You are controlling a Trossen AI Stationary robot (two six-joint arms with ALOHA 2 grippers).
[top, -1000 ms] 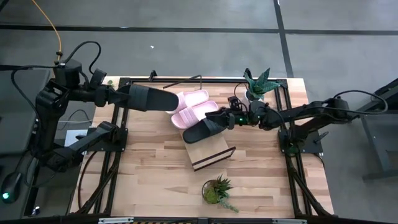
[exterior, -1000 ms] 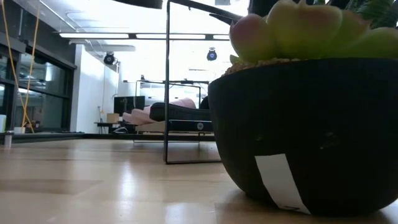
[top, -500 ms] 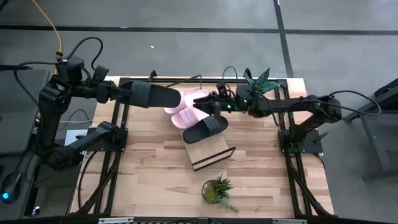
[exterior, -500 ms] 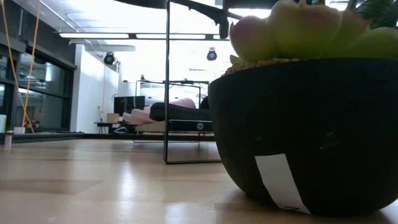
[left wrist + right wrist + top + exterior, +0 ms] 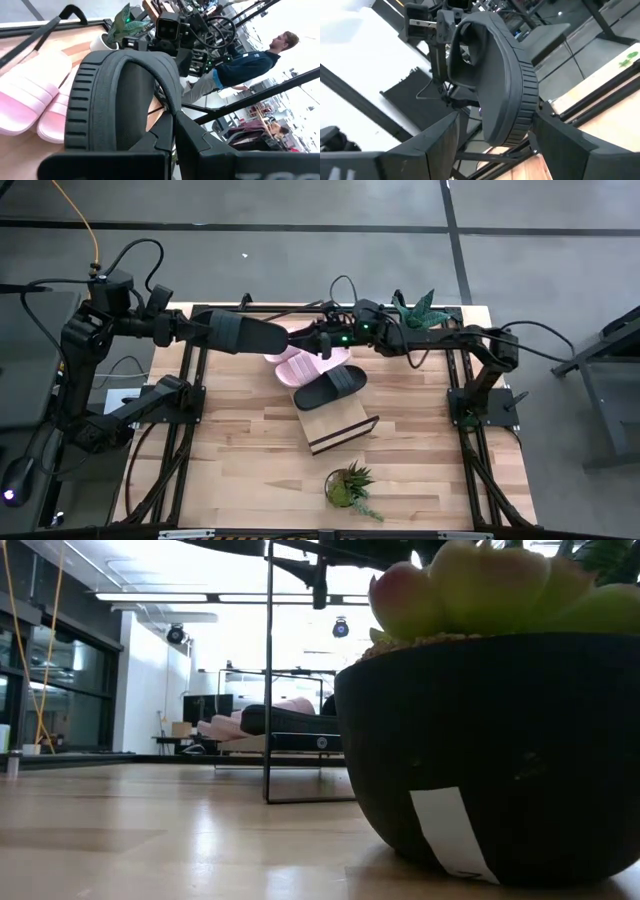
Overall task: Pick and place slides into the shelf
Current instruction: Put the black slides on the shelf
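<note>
My left gripper [image 5: 205, 330] is shut on a black slide [image 5: 245, 334] that it holds in the air over the table's far left. My right gripper [image 5: 312, 340] is open and level. In the right wrist view its fingers [image 5: 442, 145] stand on either side of that slide's free end [image 5: 507, 127] without touching it. Two pale pink slides [image 5: 303, 355] and a second black slide [image 5: 330, 387] lie on the slanted shelf [image 5: 345, 423]. My left gripper pinches the black slide between its two fingers at the end [image 5: 160, 132] nearest the left arm. The fingers come level from the table's left and lie along the slide. The slide is lifted clear, held sole down, and juts toward the table's right.
A spiky potted plant [image 5: 415, 315] stands at the far right, close behind my right arm. A second plant [image 5: 350, 485] stands near the front edge, and its dark pot [image 5: 490, 740] fills the low view. Bare wood lies left and right of the shelf.
My right gripper has left the black slide on the shelf. It has risen and gone toward the far left, rolling a little, until its open fingers stand around the free end of the slide held in the air. The slide on the shelf has stayed put.
</note>
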